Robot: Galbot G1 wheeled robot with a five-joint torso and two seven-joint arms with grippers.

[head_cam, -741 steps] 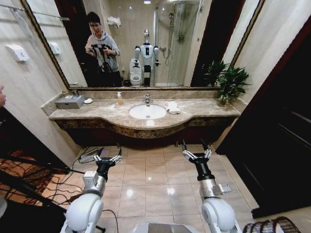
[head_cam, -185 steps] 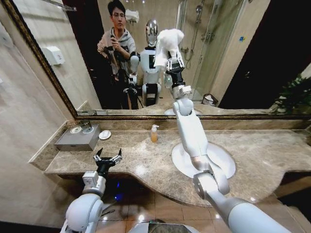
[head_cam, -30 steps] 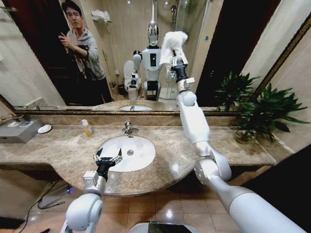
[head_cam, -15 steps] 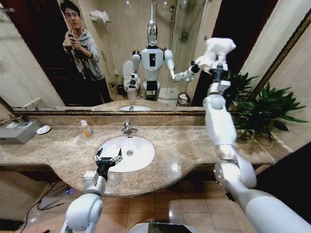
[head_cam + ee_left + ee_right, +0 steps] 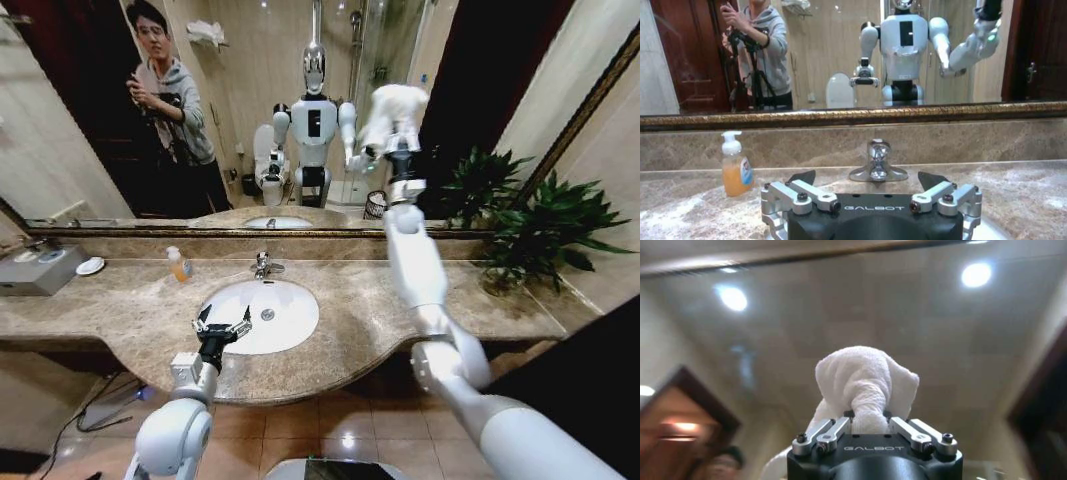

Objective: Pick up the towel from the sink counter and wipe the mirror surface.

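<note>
My right arm reaches up over the sink counter (image 5: 120, 312). Its right gripper (image 5: 401, 138) is shut on the bunched white towel (image 5: 396, 104), which it holds high against the mirror (image 5: 250, 60), where the reflected arm meets it. In the right wrist view the towel (image 5: 865, 382) bulges out from between the shut fingers of the right gripper (image 5: 870, 421). My left gripper (image 5: 222, 324) hangs low and open over the front of the white basin (image 5: 275, 312), facing the faucet (image 5: 875, 161); in the left wrist view the left gripper (image 5: 868, 178) holds nothing.
An orange soap bottle (image 5: 179, 264) stands left of the faucet (image 5: 263, 265). A grey tray (image 5: 35, 270) and a small dish (image 5: 90, 266) sit at the counter's left end. A potted plant (image 5: 545, 235) fills the right corner. A person shows in the reflection.
Over the last second the right arm swept the towel right along the mirror. It has now come partway back to the left. The left arm has not moved.
</note>
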